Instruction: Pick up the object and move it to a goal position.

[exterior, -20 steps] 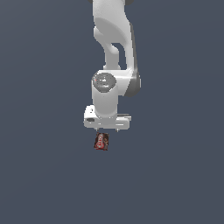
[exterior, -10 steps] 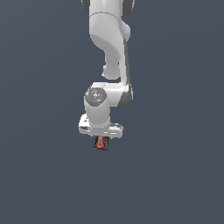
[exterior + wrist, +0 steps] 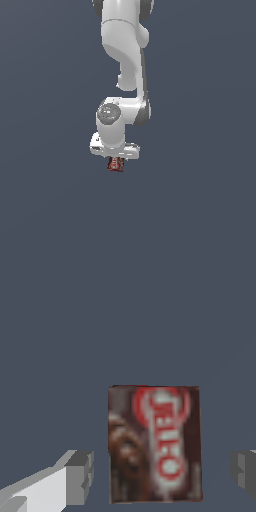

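The tool (image 3: 160,471) is seen spread wide, its fingers (image 3: 80,476) standing clear on either side of the object (image 3: 155,443), with nothing gripped. Compared with a second ago, the arm has been lowered, so that the object (image 3: 116,164) is now straddled and partly hidden beneath the white hand, resting on the grey bench (image 3: 200,200). The grasp is judged imminent; only further lowering and closing remain.
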Robot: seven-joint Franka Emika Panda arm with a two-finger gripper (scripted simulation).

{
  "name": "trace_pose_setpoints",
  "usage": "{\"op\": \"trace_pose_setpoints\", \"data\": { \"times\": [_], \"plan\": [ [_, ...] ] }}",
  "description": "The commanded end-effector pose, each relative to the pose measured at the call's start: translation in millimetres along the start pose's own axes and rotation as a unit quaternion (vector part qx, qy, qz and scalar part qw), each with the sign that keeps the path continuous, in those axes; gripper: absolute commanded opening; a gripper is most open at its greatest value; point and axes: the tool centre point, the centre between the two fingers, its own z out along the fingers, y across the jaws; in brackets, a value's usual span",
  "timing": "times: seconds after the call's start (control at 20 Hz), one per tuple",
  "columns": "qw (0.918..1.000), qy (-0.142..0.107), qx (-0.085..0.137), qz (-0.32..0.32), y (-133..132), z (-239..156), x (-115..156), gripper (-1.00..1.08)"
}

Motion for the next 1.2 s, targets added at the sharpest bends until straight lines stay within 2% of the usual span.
{"op": "trace_pose_setpoints", "data": {
  "times": [0.0, 0.3, 0.55, 0.6, 1.15],
  "plan": [
    [1.0, 0.0, 0.0, 0.0, 0.2, 9.7, -0.6, 1.0],
    [1.0, 0.0, 0.0, 0.001, 0.4, 38.2, -0.9, 1.0],
    [1.0, 0.0, 0.0, 0.001, 0.2, 43.7, 0.4, 1.0],
    [1.0, 0.0, 0.0, 0.001, 0.2, 43.7, 0.4, -1.0],
    [1.0, 0.001, 0.0, 0.001, -0.2, 42.6, 0.7, -1.0]
  ]
}}
